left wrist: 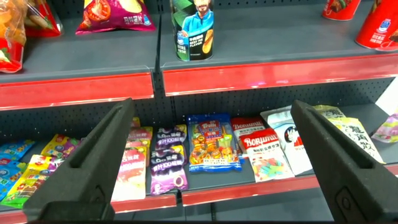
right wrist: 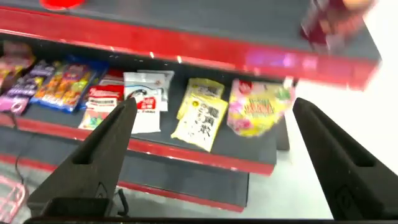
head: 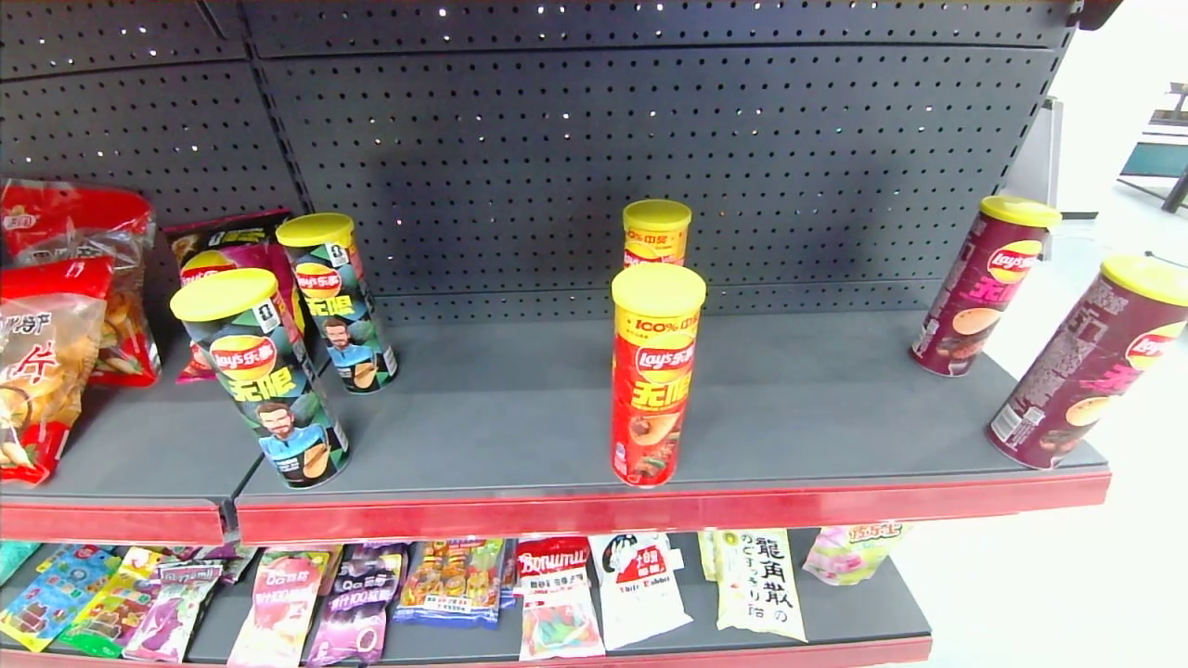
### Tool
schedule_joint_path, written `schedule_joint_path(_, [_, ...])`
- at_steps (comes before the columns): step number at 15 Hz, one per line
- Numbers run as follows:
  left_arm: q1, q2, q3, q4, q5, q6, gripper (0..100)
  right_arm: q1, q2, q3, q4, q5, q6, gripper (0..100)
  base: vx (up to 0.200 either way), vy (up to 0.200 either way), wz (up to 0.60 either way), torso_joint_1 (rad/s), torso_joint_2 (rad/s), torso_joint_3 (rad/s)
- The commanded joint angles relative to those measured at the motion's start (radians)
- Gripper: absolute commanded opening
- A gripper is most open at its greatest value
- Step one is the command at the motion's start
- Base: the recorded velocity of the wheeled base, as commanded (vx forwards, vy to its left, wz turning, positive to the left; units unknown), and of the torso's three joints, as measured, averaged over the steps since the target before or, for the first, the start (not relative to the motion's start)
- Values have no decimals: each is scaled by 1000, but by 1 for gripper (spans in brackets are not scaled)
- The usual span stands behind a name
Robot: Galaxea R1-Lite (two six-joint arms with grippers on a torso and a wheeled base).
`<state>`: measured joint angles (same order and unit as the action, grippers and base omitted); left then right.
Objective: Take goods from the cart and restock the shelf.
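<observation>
The left gripper [left wrist: 211, 165] and the right gripper [right wrist: 211, 162] both gape wide and empty, facing the candy packets [left wrist: 214, 142] on the lower shelf [head: 863, 612], while on the upper shelf [head: 520, 408] a red chip can [head: 655, 376] stands upright near the front edge, between green cans [head: 264, 380] and maroon cans [head: 984, 283].

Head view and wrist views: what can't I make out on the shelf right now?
Rear red can: head view, lower body hidden behind the front red can.
Chip bag: head view, mostly behind the green cans.
Maroon can: right wrist view, blurred, cut off by the picture's edge.
</observation>
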<state>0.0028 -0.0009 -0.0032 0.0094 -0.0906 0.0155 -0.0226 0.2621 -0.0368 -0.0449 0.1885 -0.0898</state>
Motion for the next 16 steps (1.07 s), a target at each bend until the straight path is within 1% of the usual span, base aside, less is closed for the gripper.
schedule_joint_path(1, [0, 1, 0, 0, 0, 0, 100, 47, -224, 21, 28, 3, 31, 100, 0, 0, 0, 0, 0, 0])
schedule_joint_path(2, [0, 1, 0, 0, 0, 0, 100, 26, -261, 21, 26, 5, 67, 100, 0, 0, 0, 0, 0, 0])
schedule_joint_path(3, [0, 1, 0, 0, -1, 0, 100, 24, -262, 21, 26, 2, 90, 100, 0, 0, 0, 0, 0, 0])
schedule_joint_path(5, [0, 1, 0, 0, 0, 0, 100, 24, -262, 35, -10, -66, 125, 100, 0, 0, 0, 0, 0, 0])
schedule_joint_path(6, [0, 1, 0, 0, 0, 0, 100, 24, -262, 35, -7, -67, 114, 100, 0, 0, 0, 0, 0, 0])
schedule_joint_path(8, [0, 1, 0, 0, 0, 1, 100, 24, -262, 37, -15, -72, 30, 100, 0, 0, 0, 0, 0, 0])
schedule_joint_path(9, [0, 1, 0, 0, 0, 0, 100, 24, -262, 37, 0, -118, 27, 100, 0, 0, 0, 0, 0, 0])
schedule_joint_path(11, [0, 1, 0, 0, 0, 0, 100, 24, -262, 37, 25, -153, 39, 100, 0, 0, 0, 0, 0, 0])
schedule_joint_path(12, [0, 1, 0, 0, 0, 0, 100, 24, -262, 35, 49, -185, 87, 100, 0, 0, 0, 0, 0, 0])
schedule_joint_path(16, [0, 1, 0, 0, 0, 0, 100, 24, -262, 35, 48, -181, 91, 100, 0, 0, 0, 0, 0, 0])
